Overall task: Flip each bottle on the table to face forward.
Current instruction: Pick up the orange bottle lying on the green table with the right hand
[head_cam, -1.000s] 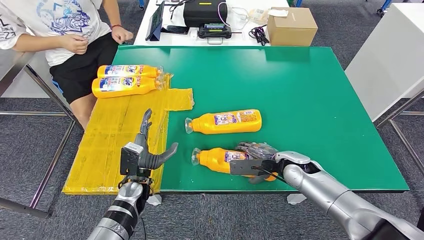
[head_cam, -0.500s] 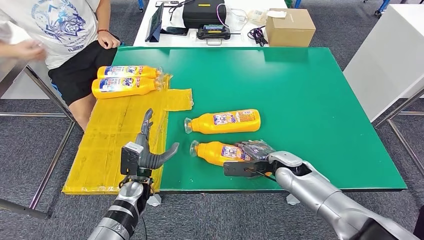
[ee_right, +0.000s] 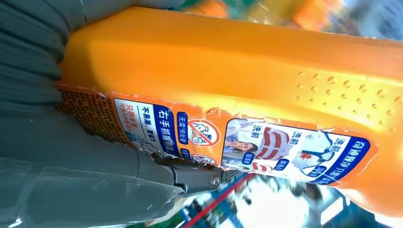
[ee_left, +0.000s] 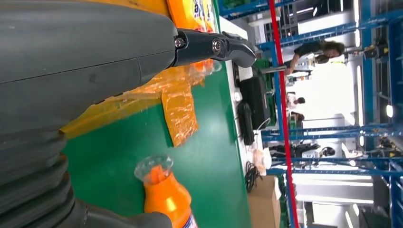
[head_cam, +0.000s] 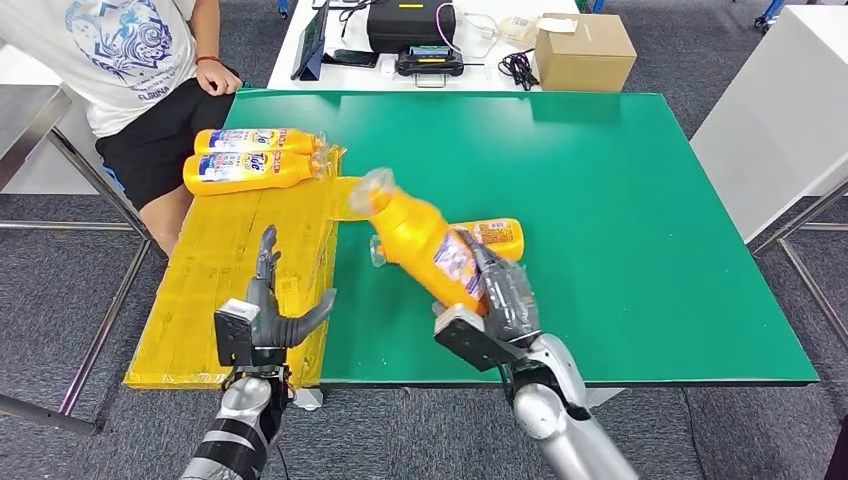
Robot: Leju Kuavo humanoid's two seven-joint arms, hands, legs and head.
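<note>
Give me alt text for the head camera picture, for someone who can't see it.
The right robot hand holds an orange bottle lifted off the green table, clear cap pointing up and away. A second orange bottle lies on the table behind it; two more lie on yellow sheeting by a seated person. The left robot hand hovers open.

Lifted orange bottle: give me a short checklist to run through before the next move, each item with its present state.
1. Right robot hand grips the lifted bottle: ok.
2. Bottle clear of the green table: ok.
3. Left robot hand empty, fingers apart: ok.
4. Second bottle lying behind the lifted one, apart from it: cannot tell.
5. Two bottles on the yellow sheet out of the way: ok.
6. Front label side: cannot tell.
</note>
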